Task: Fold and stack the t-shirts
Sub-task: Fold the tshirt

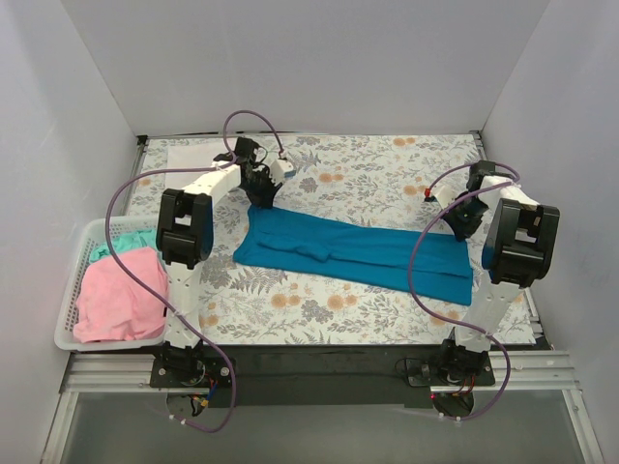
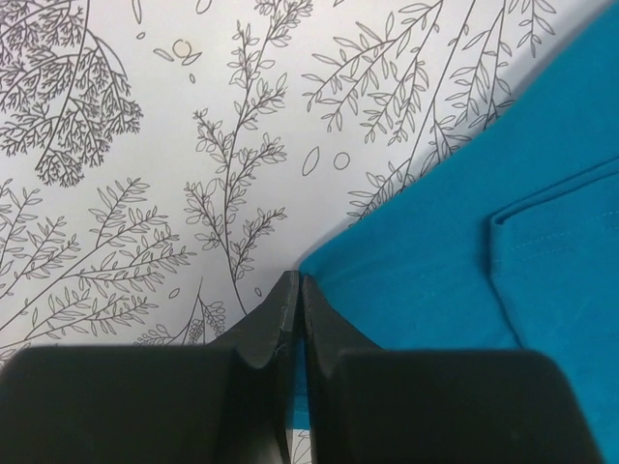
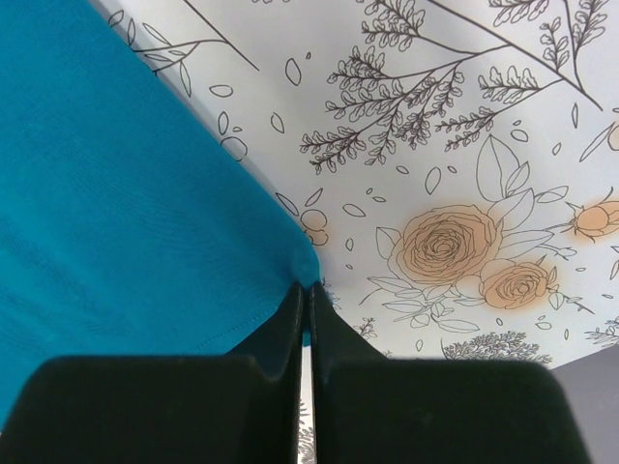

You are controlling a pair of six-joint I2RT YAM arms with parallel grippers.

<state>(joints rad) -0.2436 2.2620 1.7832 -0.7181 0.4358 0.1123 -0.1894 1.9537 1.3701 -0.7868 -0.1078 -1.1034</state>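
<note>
Top view, teal shirt: the teal shirt [image 1: 358, 253] lies spread in a long band across the flowered surface [image 1: 387, 174], running from far left to near right.
Top view, left end effector: the left end effector [image 1: 259, 191] is down at the band's far-left corner.
Top view, right end effector: the right end effector [image 1: 465, 220] is at the band's right far corner, so the two arms hold opposite ends.
Top view, basket: the basket [image 1: 68, 290] sits at the left edge and holds a pink shirt [image 1: 116, 295] with a mint green shirt [image 1: 126, 239] behind it, both waiting their turn.
Left wrist view: the fingers are pressed together with no gap, and the shirt's corner meets their tips. It looks pinched, low over the surface.
Right wrist view: the fingers are likewise closed tight, with the shirt's hemmed corner caught at their tips.
Step, as judged: both corners are gripped, about to be let go.
</note>
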